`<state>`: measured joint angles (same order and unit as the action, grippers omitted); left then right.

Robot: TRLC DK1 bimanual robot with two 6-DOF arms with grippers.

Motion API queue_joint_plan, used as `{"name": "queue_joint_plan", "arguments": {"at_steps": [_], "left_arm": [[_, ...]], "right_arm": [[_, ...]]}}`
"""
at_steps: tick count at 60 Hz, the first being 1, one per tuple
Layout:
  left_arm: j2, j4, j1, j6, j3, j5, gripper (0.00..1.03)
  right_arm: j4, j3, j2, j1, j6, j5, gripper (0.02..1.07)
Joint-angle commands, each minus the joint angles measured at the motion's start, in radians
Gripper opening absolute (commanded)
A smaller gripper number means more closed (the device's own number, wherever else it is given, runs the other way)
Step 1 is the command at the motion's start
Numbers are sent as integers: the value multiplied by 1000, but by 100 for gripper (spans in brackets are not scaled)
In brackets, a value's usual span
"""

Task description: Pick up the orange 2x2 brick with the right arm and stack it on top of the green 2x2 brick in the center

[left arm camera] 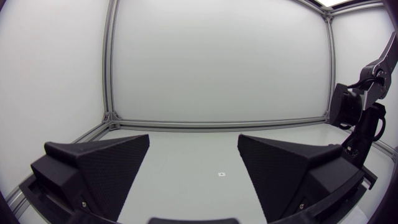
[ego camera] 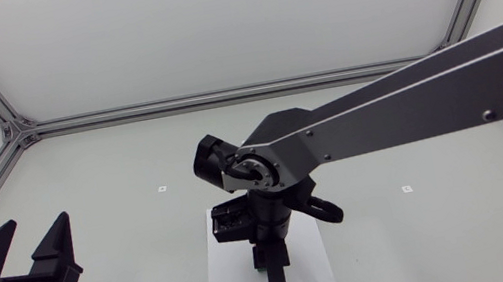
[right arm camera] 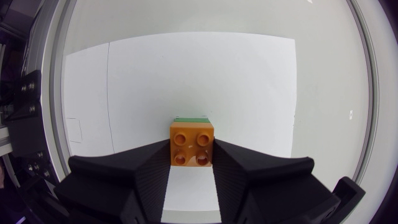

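- Gripping orange brick (right arm camera: 192,144) between right gripper (right arm camera: 191,151) fingers, directly over green brick (right arm camera: 191,119), well inside white sheet's (right arm camera: 249,81) edges.
- Judging stacking step underway; next calls for pressing down squarely, then releasing.
- Leaving left gripper (left arm camera: 194,155) splayed, empty.

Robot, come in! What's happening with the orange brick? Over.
Right gripper shut on orange brick, directly above green brick. Left gripper open, off to the side. Nothing in the way. Over.

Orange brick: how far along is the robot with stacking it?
Pickup looks done: the right gripper is shut on the orange 2x2 brick. In hand: it sits directly over the green 2x2 brick, only a green edge showing. Left: letting go; whether it is pressed on fully, I cannot tell.
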<state>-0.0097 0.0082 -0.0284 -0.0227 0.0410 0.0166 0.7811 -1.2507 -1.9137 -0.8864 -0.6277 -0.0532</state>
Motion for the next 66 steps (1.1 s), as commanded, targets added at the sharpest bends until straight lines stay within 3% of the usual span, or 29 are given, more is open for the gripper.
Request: {"name": "queue_joint_plan", "arguments": {"at_steps": [1,32,66], "left_arm": [[-4,-11,-1,6,-41,-3,99],[-4,-11,-1,6,-41,-3,99],[-4,-11,-1,6,-41,-3,99]], "right_arm": [[0,37,-81,14,-13,1,8],[-55,73,-100,12,-33,7,8],[-3,68,-96,4,-53,13,8]]}}
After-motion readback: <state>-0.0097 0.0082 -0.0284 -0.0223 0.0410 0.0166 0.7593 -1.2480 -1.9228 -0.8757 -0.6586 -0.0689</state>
